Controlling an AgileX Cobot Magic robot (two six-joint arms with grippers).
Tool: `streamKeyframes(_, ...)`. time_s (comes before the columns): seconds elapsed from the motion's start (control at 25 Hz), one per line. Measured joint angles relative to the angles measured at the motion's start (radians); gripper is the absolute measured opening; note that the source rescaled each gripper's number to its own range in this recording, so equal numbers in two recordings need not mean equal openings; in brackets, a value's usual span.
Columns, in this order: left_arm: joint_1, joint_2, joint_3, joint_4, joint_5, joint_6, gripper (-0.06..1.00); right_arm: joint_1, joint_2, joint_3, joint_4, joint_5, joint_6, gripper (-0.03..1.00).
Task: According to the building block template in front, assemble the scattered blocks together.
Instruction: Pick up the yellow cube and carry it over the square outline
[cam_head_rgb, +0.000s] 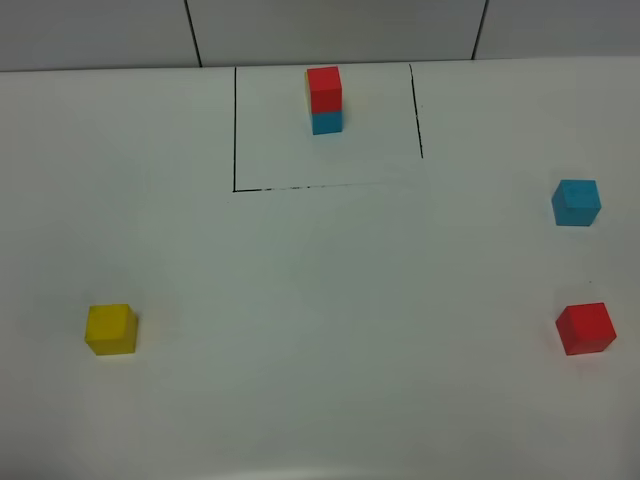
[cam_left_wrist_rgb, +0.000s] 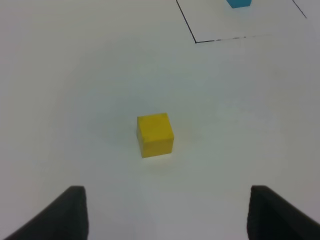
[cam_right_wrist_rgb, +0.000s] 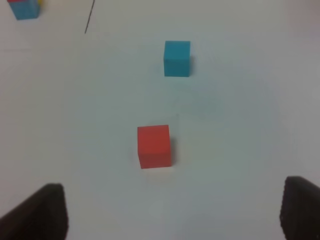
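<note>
The scattered blocks lie well apart on the white desk (cam_head_rgb: 330, 300): the yellow cube (cam_head_rgb: 110, 329) alone at the near left, the cyan-blue cube (cam_head_rgb: 576, 203) and the red cube (cam_head_rgb: 585, 328) at the right edge, blue farther back than red. The building block template (cam_head_rgb: 324, 100), red over cyan-blue with a yellow sliver, stands at the far middle inside a black outline (cam_head_rgb: 235, 130). The left fingers (cam_left_wrist_rgb: 70, 215) are spread wide and hold nothing; the yellow cube (cam_left_wrist_rgb: 155, 135) sits ahead of them, roughly centred on the gap and clear of both tips. The right fingers (cam_right_wrist_rgb: 42, 215) are likewise spread and empty, with the red cube (cam_right_wrist_rgb: 154, 146) ahead of their gap and the cyan-blue cube (cam_right_wrist_rgb: 177, 58) beyond it.
</note>
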Motion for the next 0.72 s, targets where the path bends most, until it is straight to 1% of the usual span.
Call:
streamKeyframes(0.2, 0.000, 0.001, 0.000, 0.001, -0.002, 0.000, 0.44, 0.000, 0.000, 0.000, 0.000, 0.000, 0.000, 0.73)
streamKeyframes(0.24, 0.000, 0.003, -0.001, 0.003, -0.005, 0.000, 0.45, 0.000, 0.000, 0.000, 0.000, 0.000, 0.000, 0.73)
streamKeyframes(0.32, 0.000, 0.016, -0.009, 0.004, -0.018, 0.002, 0.50, 0.000, 0.000, 0.000, 0.000, 0.000, 0.000, 0.73)
streamKeyframes(0.44, 0.000, 0.070, -0.015, 0.004, -0.051, 0.028, 0.65, 0.000, 0.000, 0.000, 0.000, 0.000, 0.000, 0.73)
streamKeyframes(0.48, 0.000, 0.096, -0.017, 0.003, -0.060, 0.040, 0.73, 0.000, 0.000, 0.000, 0.000, 0.000, 0.000, 0.73)
streamKeyframes(0.56, 0.000, 0.146, -0.020, 0.003, -0.083, 0.051, 0.85, 0.000, 0.000, 0.000, 0.000, 0.000, 0.000, 0.73)
streamKeyframes(0.64, 0.000, 0.222, -0.020, 0.002, -0.118, 0.052, 0.94, 0.000, 0.000, 0.000, 0.000, 0.000, 0.000, 0.73)
streamKeyframes(0.72, 0.000, 0.295, -0.020, 0.000, -0.157, 0.051, 0.98, 0.000, 0.000, 0.000, 0.000, 0.000, 0.000, 0.73)
